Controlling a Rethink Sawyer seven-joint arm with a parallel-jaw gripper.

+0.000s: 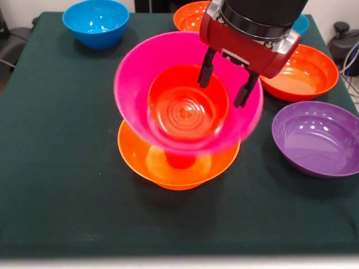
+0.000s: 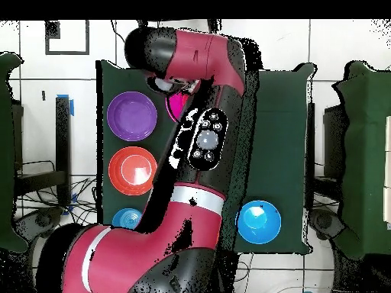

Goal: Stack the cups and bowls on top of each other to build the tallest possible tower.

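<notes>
Bowls [image 1: 188, 89] stacked on dark green table [image 1: 56, 168].

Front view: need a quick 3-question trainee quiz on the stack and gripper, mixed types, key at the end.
1. True or false: the large pink bowl sits flat on the table.
2. Multiple choice: what lies inside the pink bowl? A) a blue bowl B) an orange-red bowl C) nothing
3. Short answer: which bowl is the base of the tower, and what is the gripper doing?

Key:
1. False; it is raised above the yellow-orange bowl on a small orange-red cup, and looks tilted.
2. B
3. The yellow-orange bowl; the gripper is open, one finger either side of the orange-red bowl's rim.
</notes>
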